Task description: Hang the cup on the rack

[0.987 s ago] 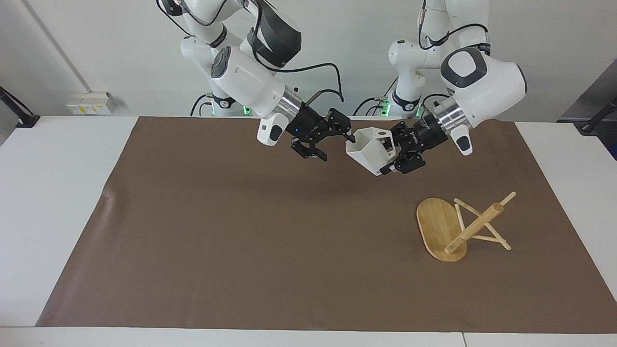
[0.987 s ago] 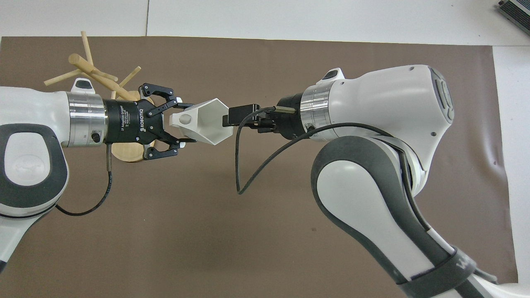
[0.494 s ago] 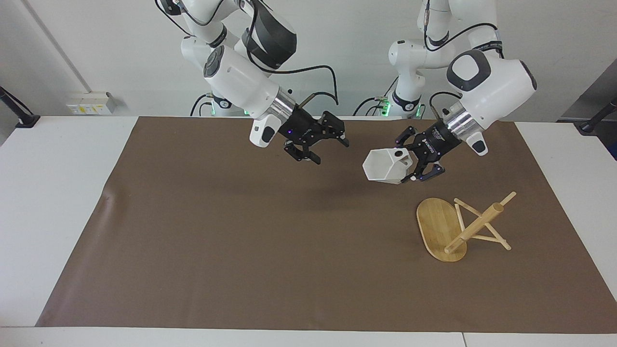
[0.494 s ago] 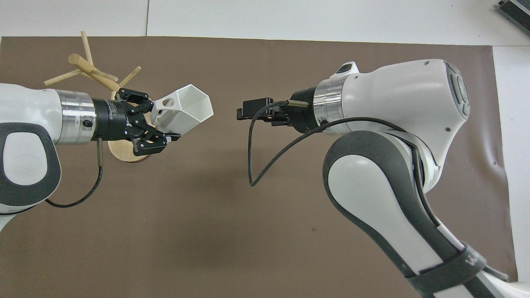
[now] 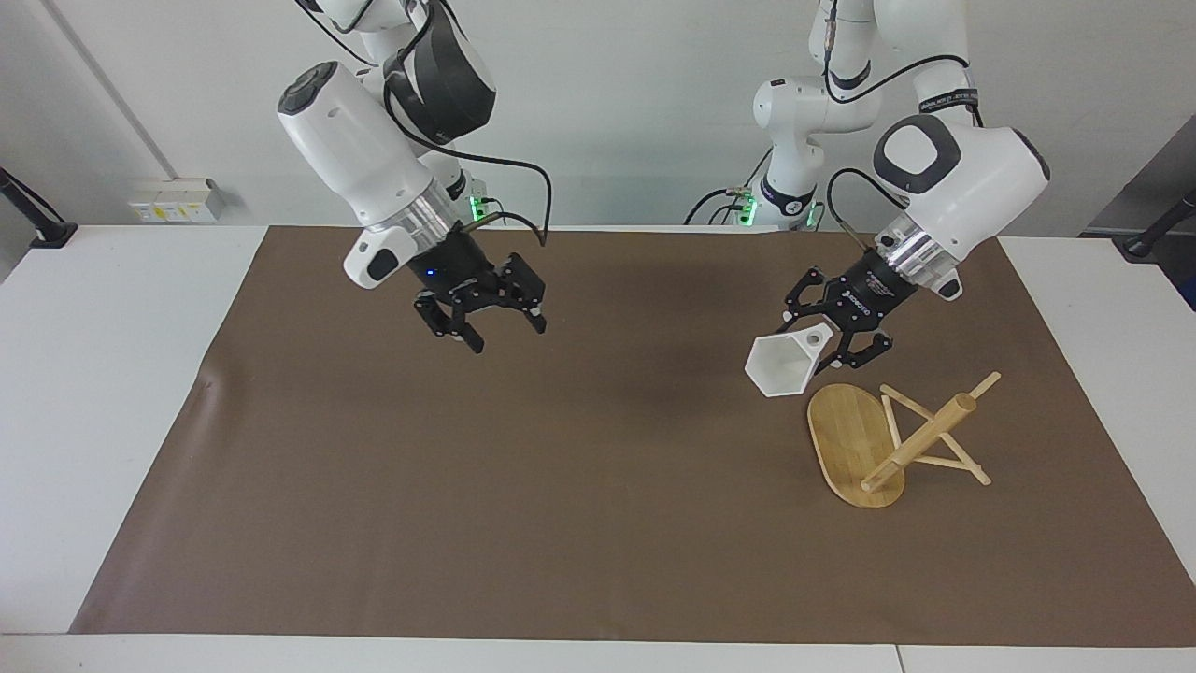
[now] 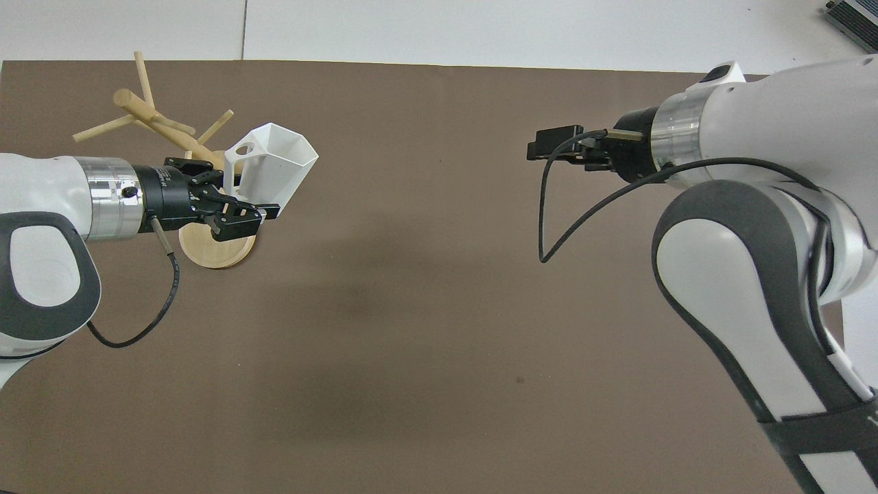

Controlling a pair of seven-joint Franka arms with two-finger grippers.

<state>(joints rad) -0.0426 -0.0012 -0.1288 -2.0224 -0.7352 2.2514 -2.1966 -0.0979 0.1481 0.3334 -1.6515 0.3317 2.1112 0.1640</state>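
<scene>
The white faceted cup hangs tilted in my left gripper, which is shut on its handle side. The cup is in the air over the mat, just on the robots' side of the rack's oval base. The bamboo rack stands at the left arm's end of the table, with its post and thin pegs free. In the overhead view the cup and left gripper cover part of the rack. My right gripper is open and empty, raised over the mat toward the right arm's end; it also shows in the overhead view.
A brown mat covers most of the white table. A black cable loops down from the right wrist.
My left gripper has carried the cup away from the middle, down toward the rack's base. My right gripper has come off the cup's rim and drawn back toward its own end.
</scene>
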